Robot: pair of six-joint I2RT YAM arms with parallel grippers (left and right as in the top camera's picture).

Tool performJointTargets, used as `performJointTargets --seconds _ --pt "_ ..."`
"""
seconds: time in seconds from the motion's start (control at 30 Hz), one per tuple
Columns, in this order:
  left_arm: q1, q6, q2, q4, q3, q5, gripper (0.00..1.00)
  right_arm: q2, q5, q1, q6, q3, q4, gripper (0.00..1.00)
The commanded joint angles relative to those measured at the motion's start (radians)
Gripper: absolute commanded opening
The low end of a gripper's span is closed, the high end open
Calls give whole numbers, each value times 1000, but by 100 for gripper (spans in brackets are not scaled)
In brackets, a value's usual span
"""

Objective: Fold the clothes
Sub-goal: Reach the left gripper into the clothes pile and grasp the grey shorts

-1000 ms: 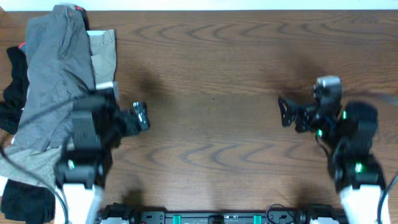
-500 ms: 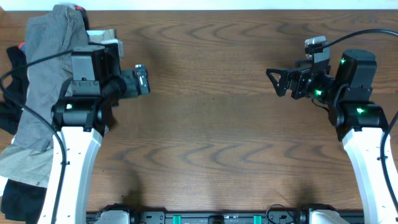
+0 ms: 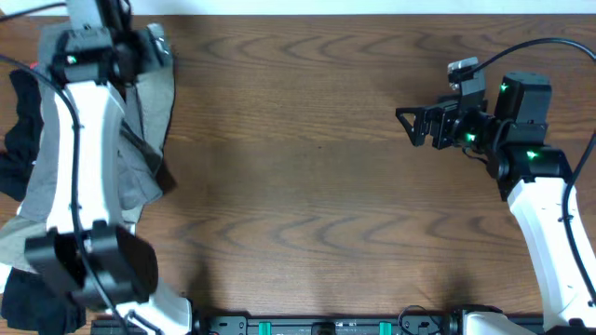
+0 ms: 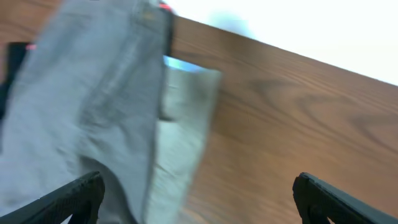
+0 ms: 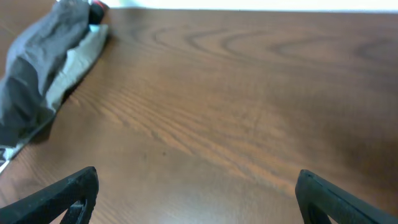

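The clothes [image 3: 140, 121] lie heaped at the table's left edge: dark grey shorts on top, black pieces [image 3: 19, 140] beside them and a beige piece [image 3: 23, 244] lower down. In the left wrist view, the grey shorts [image 4: 93, 106] overlap a pale beige piece [image 4: 180, 124], with a red bit [image 4: 165, 6] at the far edge. My left gripper [image 4: 199, 200] hovers open above the pile's right edge, holding nothing. My right gripper [image 3: 415, 126] stands open over bare wood at the right, far from the pile. From the right wrist, the grey shorts [image 5: 43, 56] show at far left.
The brown wooden table [image 3: 307, 186] stretches between the two arms. Its far edge [image 4: 298, 56] runs just behind the pile. My left arm [image 3: 84, 149] lies across the heap and hides part of it. Cables trail from both arms.
My left arm has swung from the table's left middle up to the far left corner, over the pile. The right arm moved back earlier and is now nearly still.
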Motion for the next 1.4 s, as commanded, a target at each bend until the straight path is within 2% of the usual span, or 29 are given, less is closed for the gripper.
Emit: performJointTargets --seconds 0.0,0.17,0.37,0.6,0.63,0.67,0.7,0.8,0.83,0.87,1.07,1.37 --pt "67 -17 49 -4 38 -73 100 19 26 -6 -21 18 -21 99" --pt "190 -53 120 -27 37 -34 93 32 25 -6 -20 18 -48 99" --pt "284 -52 238 -27 37 64 91 33 25 8 -16 18 -50 99" --pt "292 -44 333 -22 37 90 85 33 26 33 -16 18 -45 96" --pt "291 -45 334 -22 37 90 81 33 25 35 -16 18 -45 95" --pt "291 -45 334 -22 37 90 71 33 26 39 -16 18 -45 94" --pt "291 -45 333 -21 37 90 52 33 25 40 -16 18 -45 94" --pt "291 -45 332 -23 37 90 31 33 25 39 -1 18 -44 92" --pt "291 -47 333 -25 37 90 15 33 25 39 0 18 -44 91" --pt "290 -58 333 -26 37 90 6 33 25 39 0 18 -45 90" --pt "288 -95 259 -26 38 187 6 33 25 39 0 18 -44 87" --pt "175 -94 -75 -26 38 202 6 33 25 39 0 18 -10 86"
